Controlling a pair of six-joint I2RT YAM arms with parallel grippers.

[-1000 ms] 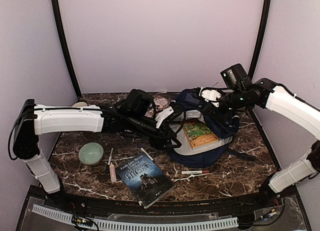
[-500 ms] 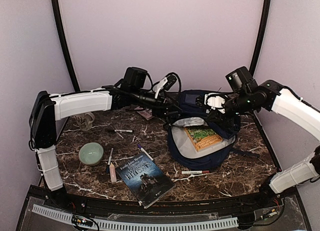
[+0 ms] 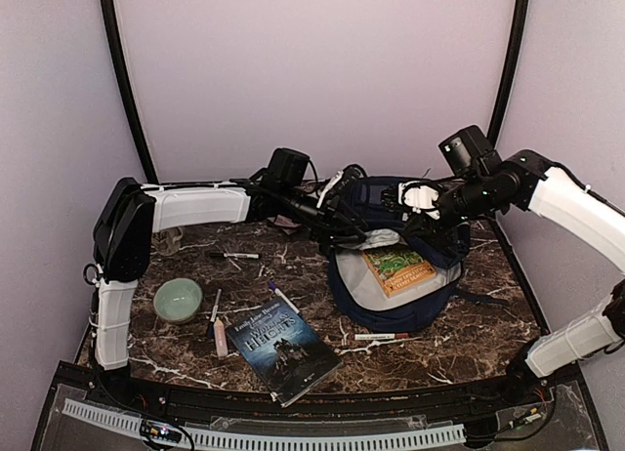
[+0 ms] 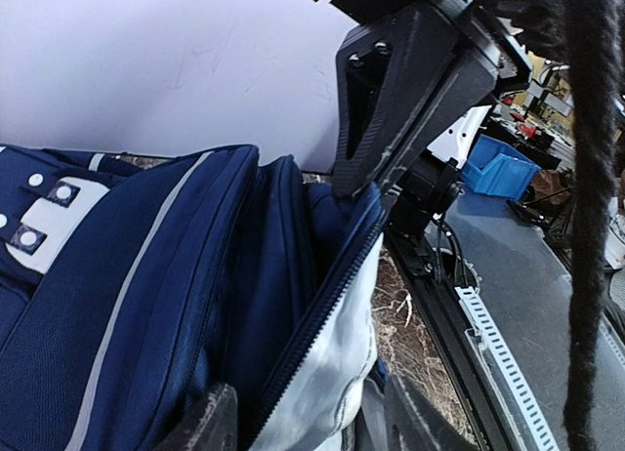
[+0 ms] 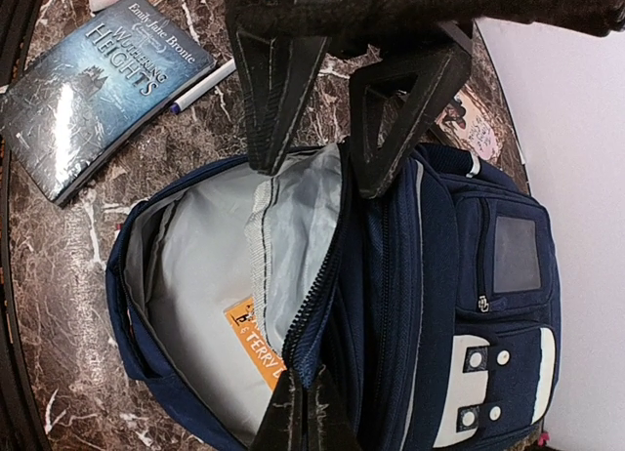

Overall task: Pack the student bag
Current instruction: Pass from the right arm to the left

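The navy student bag (image 3: 441,238) lies at the back right of the table, main compartment unzipped and its grey lining showing. An orange book (image 3: 395,264) lies inside; it also shows in the right wrist view (image 5: 256,344). My right gripper (image 3: 422,199) is shut on the bag's zipper edge (image 5: 322,314) and holds the front panel up. My left gripper (image 3: 363,234) is open. Its fingers (image 5: 269,90) straddle the same zipper edge and lining (image 4: 332,344) at the opening's far-left end. The bag's striped front fills the left part of the left wrist view (image 4: 146,275).
A blue "Wuthering Heights" book (image 3: 281,346) lies at the front centre. A green bowl (image 3: 178,299), a pink tube (image 3: 221,339) and pens (image 3: 232,255) lie to the left, and another pen (image 3: 381,336) lies in front of the bag. A glass (image 3: 168,238) stands at the far left.
My left arm rose from low beside the bag, swung up and back, then came down with its open fingers over the bag's zipper edge. My right gripper kept its hold, barely shifting.
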